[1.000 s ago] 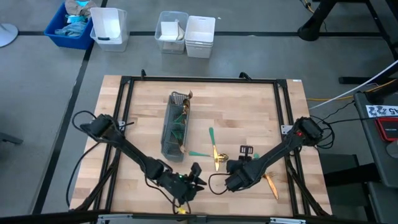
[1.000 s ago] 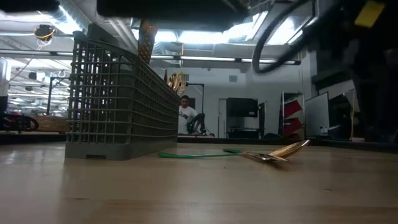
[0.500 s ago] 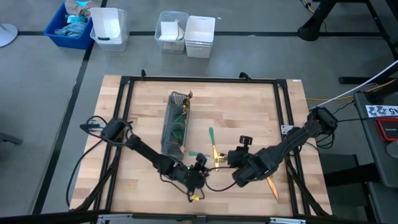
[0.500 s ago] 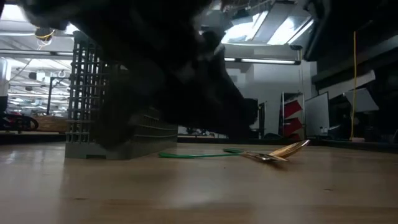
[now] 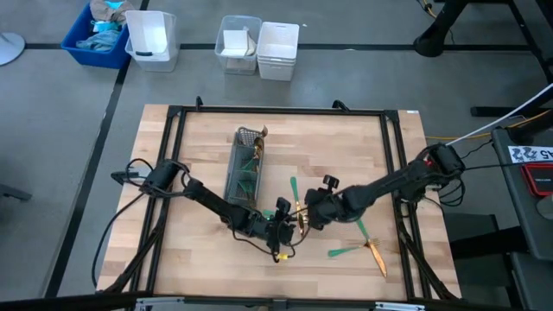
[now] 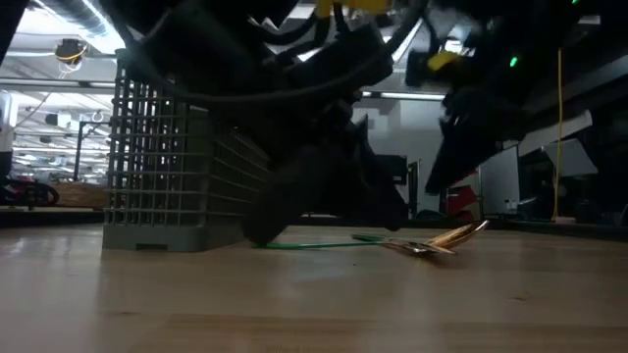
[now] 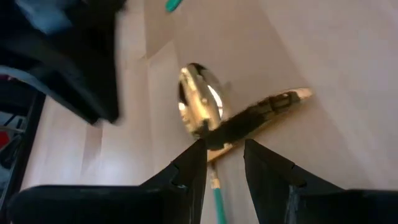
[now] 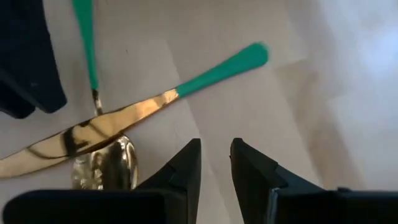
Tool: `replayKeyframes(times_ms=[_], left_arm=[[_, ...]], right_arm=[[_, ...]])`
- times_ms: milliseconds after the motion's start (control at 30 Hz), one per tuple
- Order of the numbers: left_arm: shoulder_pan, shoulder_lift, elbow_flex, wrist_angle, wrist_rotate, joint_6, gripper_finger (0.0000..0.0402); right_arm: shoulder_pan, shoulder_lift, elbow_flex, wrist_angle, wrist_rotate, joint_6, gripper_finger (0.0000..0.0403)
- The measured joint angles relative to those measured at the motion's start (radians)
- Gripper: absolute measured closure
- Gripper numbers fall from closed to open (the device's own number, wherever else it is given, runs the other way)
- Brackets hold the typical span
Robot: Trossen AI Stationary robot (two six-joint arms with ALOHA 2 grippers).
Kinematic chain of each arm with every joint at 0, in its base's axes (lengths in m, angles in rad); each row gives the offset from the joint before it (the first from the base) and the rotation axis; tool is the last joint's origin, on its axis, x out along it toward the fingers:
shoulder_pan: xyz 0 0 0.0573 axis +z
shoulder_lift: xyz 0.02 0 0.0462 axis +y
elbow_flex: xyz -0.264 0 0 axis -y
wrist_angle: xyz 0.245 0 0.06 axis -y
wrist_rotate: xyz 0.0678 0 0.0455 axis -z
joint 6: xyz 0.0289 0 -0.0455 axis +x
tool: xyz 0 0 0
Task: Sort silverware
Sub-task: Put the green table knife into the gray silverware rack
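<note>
Pale wood table (image 5: 346, 147); workshop behind, seemingly ceiling-lit.

Two dark jointed arms; black cables; blunt black fingers (image 7: 193, 165).

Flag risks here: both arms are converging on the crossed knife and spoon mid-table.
1. The left gripper and right gripper are both open and close together over the same pair, so the arms could collide.
2. The knife lies across the spoon; closing on one may drag or flick the other.
3. The caddy stands just beside the left arm; a swing could bump it.
</note>
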Motion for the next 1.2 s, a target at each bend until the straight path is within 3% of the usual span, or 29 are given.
replayKeyframes(times_ms=[233,600,833,1200], left_arm=[[0.034,0.000,0.000,-0.017,0.001,0.001,0.0304],[0.052,0.000,0.000,-0.018,0.006,0.086,0.0304],[0.057,0.000,0.000,-0.036,0.006,0.054,0.0304],[0.067,0.000,-0.001,-0.105,0.007,0.051,0.0304]], right_arm=[[-0.076,0.000,-0.109,0.268,-0.187,-0.074,0.0316],[-0.091,0.001,-0.153,0.324,-0.197,-0.070,0.0316],[-0.089,0.001,-0.153,0.377,-0.241,-0.068,0.0316],[-0.089,0.001,-0.153,0.411,-0.268,0.065,0.0316]])
